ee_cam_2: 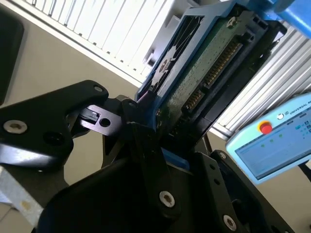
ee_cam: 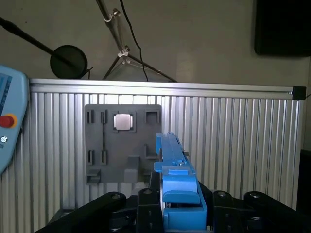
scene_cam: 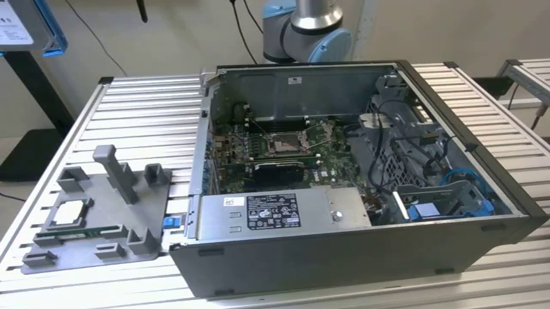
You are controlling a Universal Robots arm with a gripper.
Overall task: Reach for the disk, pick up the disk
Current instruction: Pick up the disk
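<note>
Pincer [ee_cam_2: 148, 121] is clenched on the disk [ee_cam_2: 204, 63], gripping 1 end. The disk is held edge-on in the air, clear of the tabletop [ee_cam: 233, 141]. The second wrist view shows its green circuit-board side and connector. In the first wrist view its blue rail [ee_cam: 176, 170] stands up between the black pincer links, with the grey fixture plate [ee_cam: 104, 155] and 1 processor chip [ee_cam: 123, 121] beyond. In the exterior view, the open computer case [scene_cam: 344, 257] sits on the tabletop, with the fixture plate on the exterior view's left.
</note>
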